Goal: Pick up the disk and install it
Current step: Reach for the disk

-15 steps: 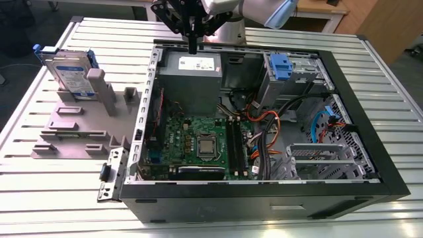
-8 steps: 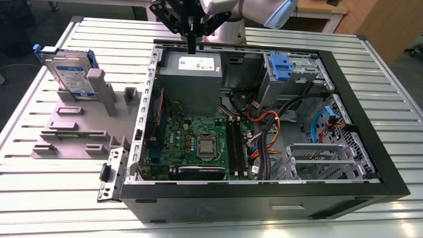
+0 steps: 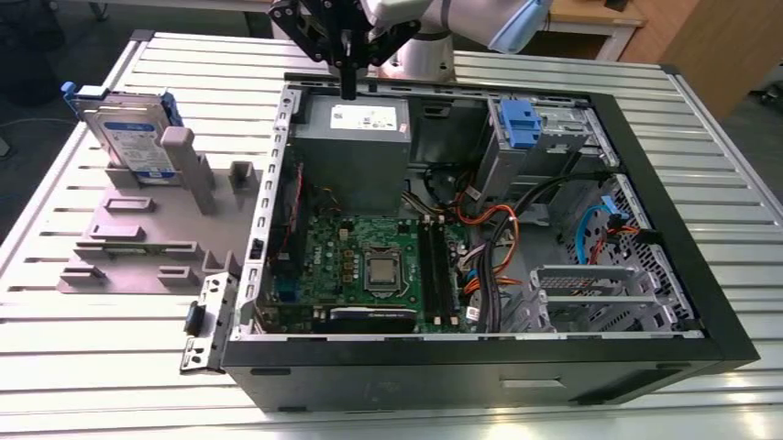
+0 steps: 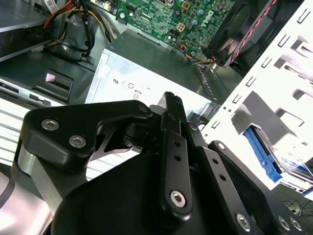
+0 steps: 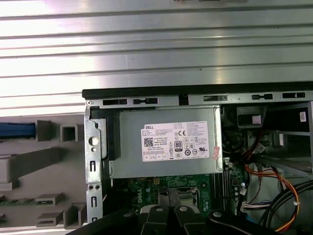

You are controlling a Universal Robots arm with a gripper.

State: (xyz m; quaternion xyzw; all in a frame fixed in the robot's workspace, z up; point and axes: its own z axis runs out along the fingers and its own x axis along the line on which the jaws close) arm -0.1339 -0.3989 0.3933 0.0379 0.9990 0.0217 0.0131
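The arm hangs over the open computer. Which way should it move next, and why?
Probably sideways toward the exterior view's left: the gripper hangs shut and empty above the power supply, while the disk stands upright in the grey holder outside the case.

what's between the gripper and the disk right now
Only the case's side wall. The gripper hangs over the power supply just inside it; the disk stands upright in the grey holder outside it, on the exterior view's left. Nothing else visible lies between them.
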